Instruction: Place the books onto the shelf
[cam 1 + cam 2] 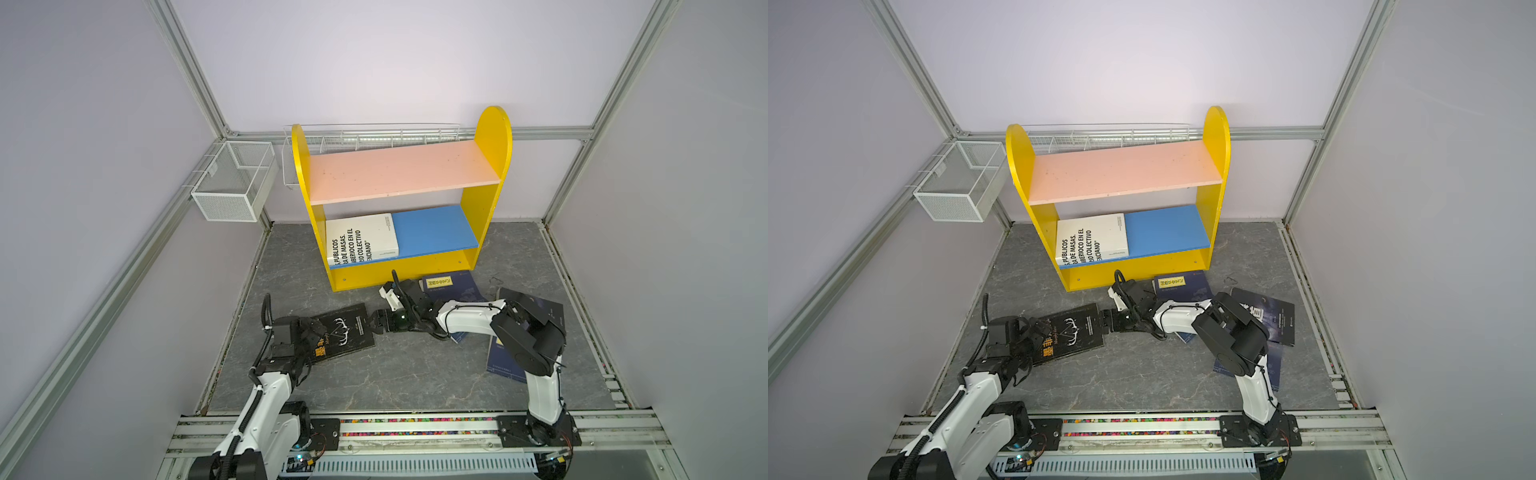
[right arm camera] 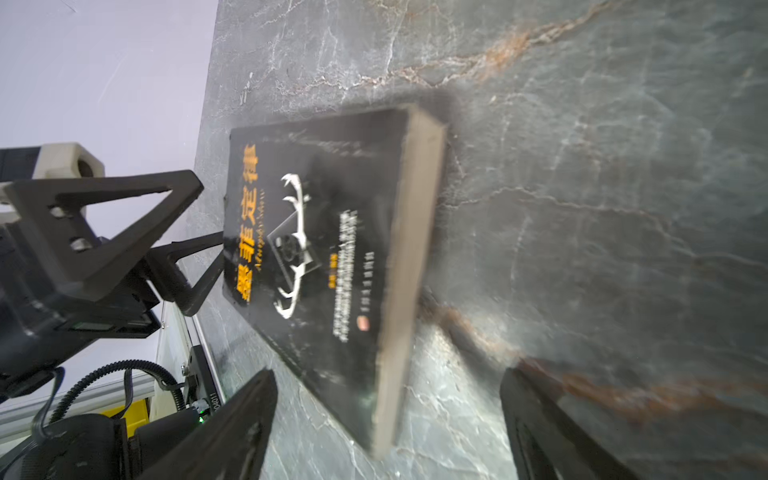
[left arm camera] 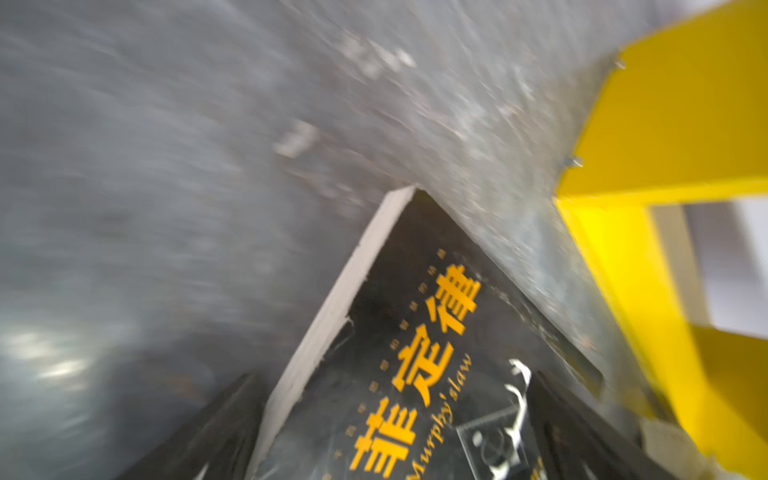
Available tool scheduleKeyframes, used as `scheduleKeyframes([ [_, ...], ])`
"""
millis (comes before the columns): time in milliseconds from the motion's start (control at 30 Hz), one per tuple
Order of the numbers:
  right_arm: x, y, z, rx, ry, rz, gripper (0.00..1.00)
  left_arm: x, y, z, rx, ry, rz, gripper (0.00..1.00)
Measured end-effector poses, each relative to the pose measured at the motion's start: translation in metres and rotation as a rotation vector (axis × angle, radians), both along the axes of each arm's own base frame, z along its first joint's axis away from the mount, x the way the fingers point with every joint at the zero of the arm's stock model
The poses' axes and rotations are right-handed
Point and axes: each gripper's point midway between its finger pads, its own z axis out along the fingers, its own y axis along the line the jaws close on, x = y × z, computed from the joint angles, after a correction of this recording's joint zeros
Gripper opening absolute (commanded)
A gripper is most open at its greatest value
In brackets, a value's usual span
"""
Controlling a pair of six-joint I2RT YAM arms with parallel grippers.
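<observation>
I have both arms working one black paperback with a white antler design and orange title (image 1: 345,334), lying cover-up on the grey marbled tabletop (image 1: 395,382). My right gripper (image 1: 372,323) faces its pale page edge with the jaws spread wide. In the right wrist view the book's near corner sits between the two fingers with bare stone on either side, so nothing is pinched. My left gripper (image 1: 316,328) is at the opposite short end, jaws also wide apart over the cover; I cannot tell whether its tips press down.

Ahead of the left gripper, past the book's far corner, open stone runs to the yellow two-tier shelf (image 1: 492,137). Its pink upper board (image 1: 403,170) shows its whole surface. The thick white book with black lettering (image 1: 361,240) lies flat on the blue lower board (image 1: 436,230), at the end nearer the left gripper, with open blue beside it.

Behind the right gripper, partly under its arm, lie a navy blue paperback with a yellow title label (image 1: 451,286), a dark-covered book (image 1: 548,311) and another navy book (image 1: 503,362).
</observation>
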Motion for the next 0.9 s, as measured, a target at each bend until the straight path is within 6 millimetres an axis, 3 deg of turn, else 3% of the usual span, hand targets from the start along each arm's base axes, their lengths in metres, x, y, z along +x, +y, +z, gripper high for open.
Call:
scheduleKeyframes([
  [167,0.010,-0.020,-0.002,-0.042,0.006,-0.036,0.81,0.012,-0.054,0.006,-0.070,-0.051,-0.188,0.98],
  [333,0.022,-0.053,-0.006,-0.096,0.007,-0.094,0.68,0.012,-0.081,0.009,-0.114,-0.056,-0.284,0.98],
  [600,0.010,-0.066,0.002,-0.104,0.000,-0.066,0.44,0.014,-0.087,0.008,-0.119,-0.054,-0.312,0.99],
  [900,0.013,-0.068,0.020,-0.074,-0.022,-0.068,0.13,0.038,-0.087,0.008,-0.081,-0.082,-0.318,0.99],
])
